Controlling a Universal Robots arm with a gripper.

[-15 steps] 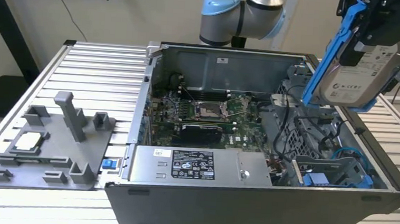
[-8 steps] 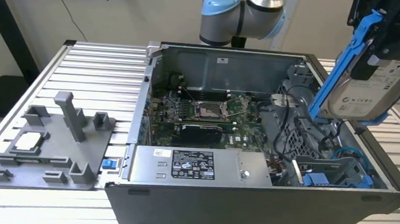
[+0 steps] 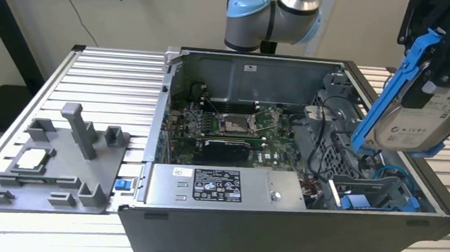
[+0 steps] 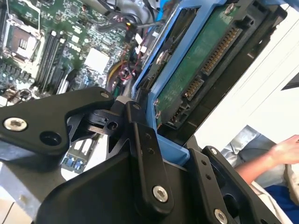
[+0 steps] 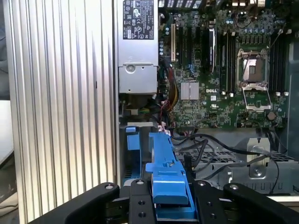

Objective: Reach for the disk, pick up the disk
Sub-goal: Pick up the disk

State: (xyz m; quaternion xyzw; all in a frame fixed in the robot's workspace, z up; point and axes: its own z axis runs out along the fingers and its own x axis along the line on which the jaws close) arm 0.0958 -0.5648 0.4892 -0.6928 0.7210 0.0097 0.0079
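Observation:
The disk [image 3: 425,119], a silver-grey drive with a white label in a bright blue bracket [image 3: 386,95], hangs tilted on edge above the right end of the open computer case [image 3: 281,237] in the exterior view. My gripper [image 3: 443,49] is shut on its upper end, black fingers pinching the bracket. In the second wrist view the drive's green circuit board [image 4: 196,70] faces the camera, beyond the black fingers [image 4: 145,154]. The first wrist view has the blue bracket [image 5: 167,179] held between my gripper [image 5: 170,198] links, above the case's drive bay.
Inside the case lie a motherboard [image 3: 233,123], a power supply [image 3: 221,186] and a blue caddy [image 3: 362,198] among cables. A grey fixture [image 3: 56,162] with a small silver chip [image 3: 31,159] sits at the exterior view's left. A person's hand [image 4: 280,151] is nearby.

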